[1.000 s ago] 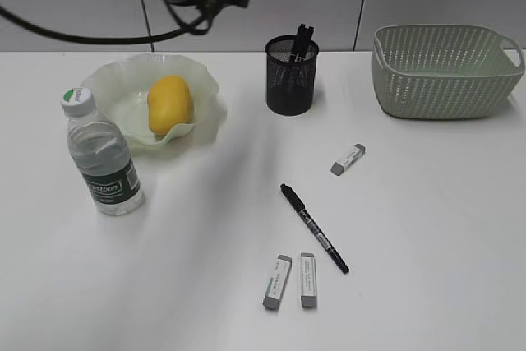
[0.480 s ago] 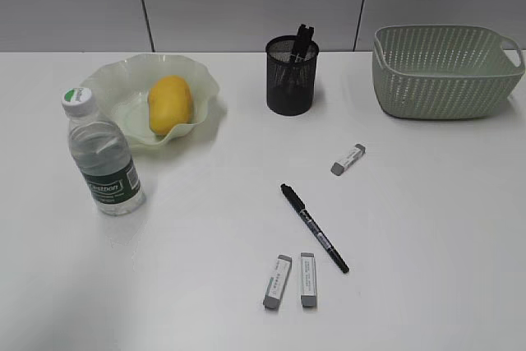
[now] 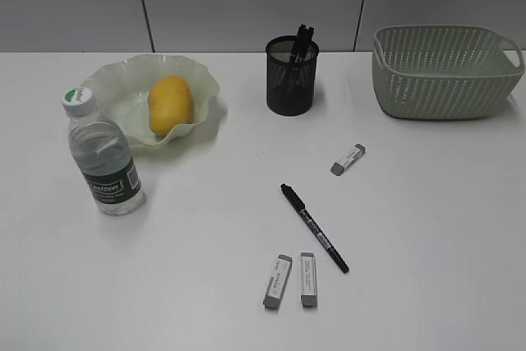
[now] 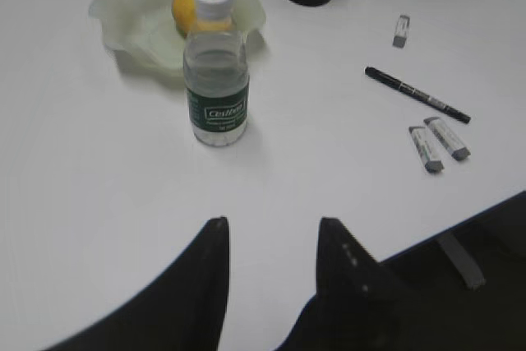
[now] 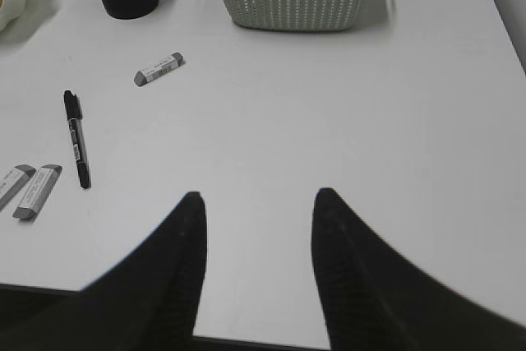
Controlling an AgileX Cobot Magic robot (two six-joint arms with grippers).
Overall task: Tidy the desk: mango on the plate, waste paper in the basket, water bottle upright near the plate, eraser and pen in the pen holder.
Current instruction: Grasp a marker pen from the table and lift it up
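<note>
mango (image 3: 168, 103) seated in plate (image 3: 123, 92); bottle (image 3: 102, 156) upright beside it | pen (image 3: 314, 227), erasers (image 3: 289, 280) left mid-bench | both claws (image 4: 269, 228) (image 5: 256, 199) released, empty

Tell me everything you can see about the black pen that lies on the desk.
The pen is a slim black marker-type pen with its cap on and small pale print along the barrel. It looks like plastic. It lies flat on the white desk, slanted, its capped end toward the pen holder. It is near the desk's middle, with one eraser beyond it and two erasers close to its other end. Nothing touches it except the desk; neither arm is near it.
</note>
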